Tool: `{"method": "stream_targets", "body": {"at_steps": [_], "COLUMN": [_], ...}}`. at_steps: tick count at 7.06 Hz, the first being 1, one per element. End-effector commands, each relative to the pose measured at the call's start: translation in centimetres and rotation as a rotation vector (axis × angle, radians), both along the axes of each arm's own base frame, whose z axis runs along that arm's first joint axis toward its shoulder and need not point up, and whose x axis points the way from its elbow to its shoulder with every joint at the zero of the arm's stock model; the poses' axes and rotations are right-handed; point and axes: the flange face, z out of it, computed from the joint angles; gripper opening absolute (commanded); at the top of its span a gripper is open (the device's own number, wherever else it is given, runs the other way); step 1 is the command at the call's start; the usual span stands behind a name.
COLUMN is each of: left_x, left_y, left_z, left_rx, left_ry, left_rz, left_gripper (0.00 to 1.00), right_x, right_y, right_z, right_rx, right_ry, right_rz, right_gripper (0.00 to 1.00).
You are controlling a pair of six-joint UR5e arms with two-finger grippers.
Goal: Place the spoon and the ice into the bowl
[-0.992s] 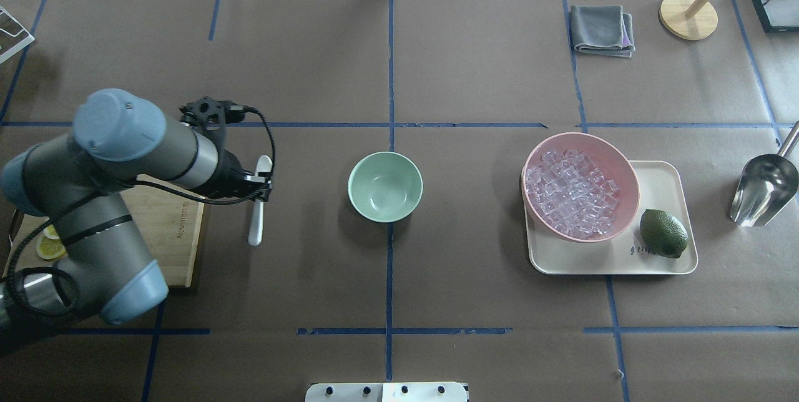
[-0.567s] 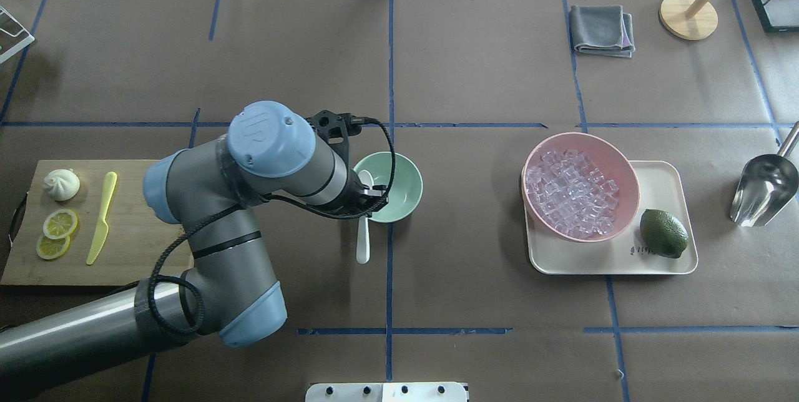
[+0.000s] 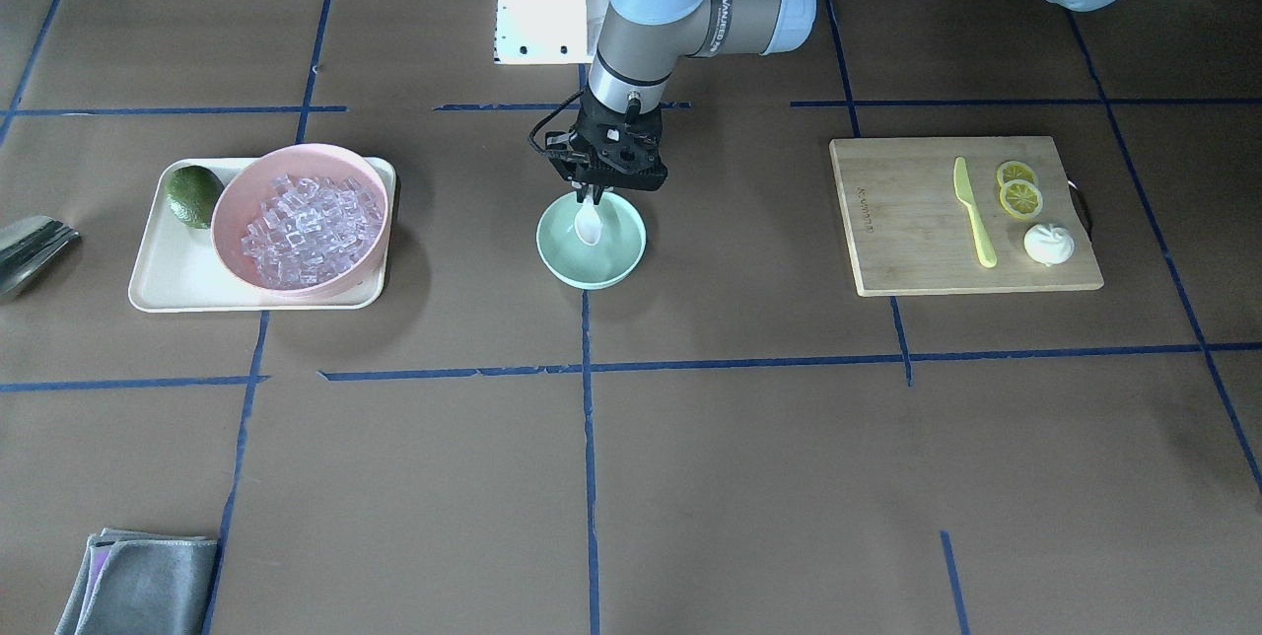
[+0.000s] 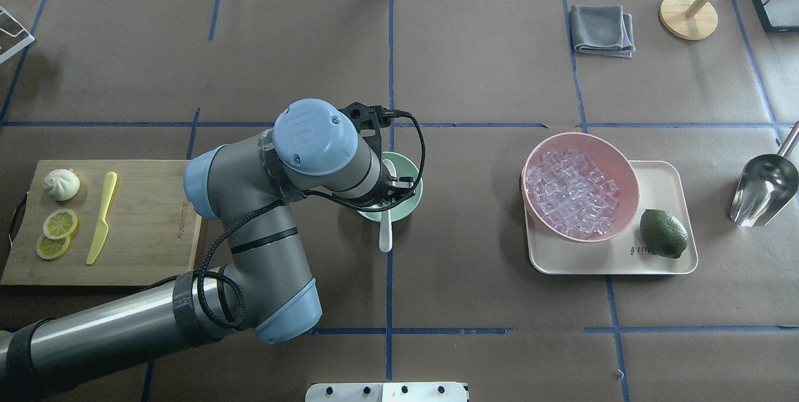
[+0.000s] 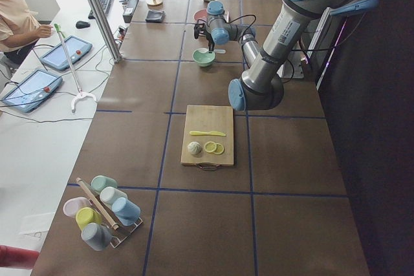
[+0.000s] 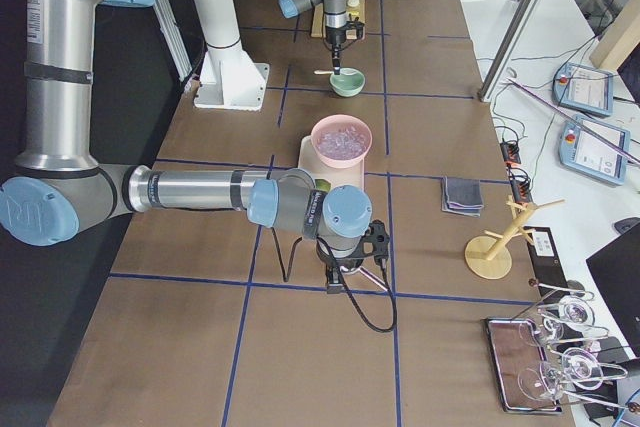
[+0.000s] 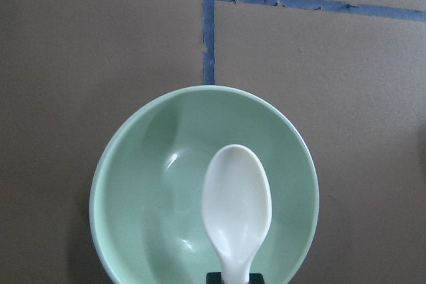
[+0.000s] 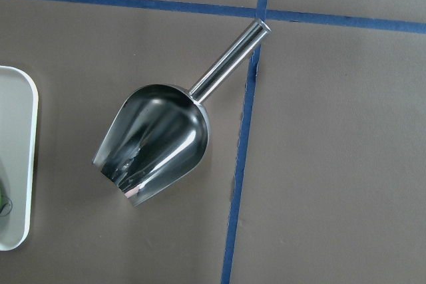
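Note:
My left gripper (image 4: pixel 393 193) is shut on the white spoon (image 4: pixel 386 235) at mid-handle and holds it over the mint-green bowl (image 4: pixel 407 171). The oval scoop (image 3: pixel 589 229) hangs just above the bowl's (image 3: pixel 619 265) inside. In the left wrist view the spoon (image 7: pixel 236 207) lies over the bowl (image 7: pixel 153 197), which holds nothing else. The ice (image 4: pixel 571 193) fills the larger pink bowl (image 4: pixel 629 178) on the right. My right gripper (image 6: pixel 338 277) shows only in the exterior right view. It is open.
The pink bowl and an avocado (image 4: pixel 663 233) sit on a cream tray (image 4: pixel 663 185). A steel scoop (image 8: pixel 156 144) lies right of the tray. A cutting board (image 4: pixel 156 227) with a yellow-green knife (image 4: pixel 103 215) is at the left. A grey cloth (image 4: pixel 602 29) lies far right.
My left arm has swung right with the spoon, from beside the cutting board to over the mint-green bowl. The cutting board is now uncovered.

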Motion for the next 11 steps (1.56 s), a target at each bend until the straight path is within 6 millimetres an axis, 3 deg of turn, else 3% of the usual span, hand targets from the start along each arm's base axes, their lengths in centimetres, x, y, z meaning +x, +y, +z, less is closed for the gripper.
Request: {"method": "stream_targets", "body": {"at_steps": [1,2,3,4,5,7,8,9,10,11], "left_x": [-0.2,-0.3,-0.5,-1.4,-3.3,-9.2,-11.9,-14.3,-18.3,-23.0], "left_y": [-0.3,-0.3,-0.5,-0.5,-0.6,1.3,1.0,0.0,-0.6,0.5], "left_z": [0.1,0.4,0.6,-0.3,-0.6,3.9,5.1,6.8,9.1,11.9], "left_rx": [0.039,0.038,0.045,0.054,0.061,0.061,0.055,0.023,0.002,0.05], "left_ry": [-0.005,-0.007,-0.014,0.006,0.028,0.029,0.029,0.026,0.026,0.006], "left_rz": [-0.008,-0.01,-0.025,-0.034,-0.046,-0.061,-0.074,-0.026,0.031,0.078], "left_gripper": [0.78,0.93,0.95,0.95,0.95,0.95,0.95,0.95,0.95,0.95], "right_x": [-0.2,-0.4,-1.0,-2.2,-4.9,-13.9,-17.8,-22.8,-28.5,-33.5], "right_y": [0.0,0.0,-0.2,-0.5,-0.9,-0.1,-0.6,0.2,0.6,0.7], "right_z": [0.0,-0.2,-1.0,-2.3,-6.7,-18.2,-21.4,-22.8,-24.8,-26.7], "right_rx": [0.001,0.004,0.016,0.007,-0.032,-0.126,-0.112,-0.084,-0.042,-0.032], "right_ry": [-0.002,-0.003,-0.036,-0.06,-0.054,-0.061,-0.09,-0.079,-0.04,-0.024], "right_rz": [-0.005,-0.008,-0.011,-0.008,0.03,0.09,0.136,0.169,0.237,0.266], "right_gripper": [1.0,1.0,1.0,1.0,1.0,1.0,0.99,0.99,0.99,0.99]}}
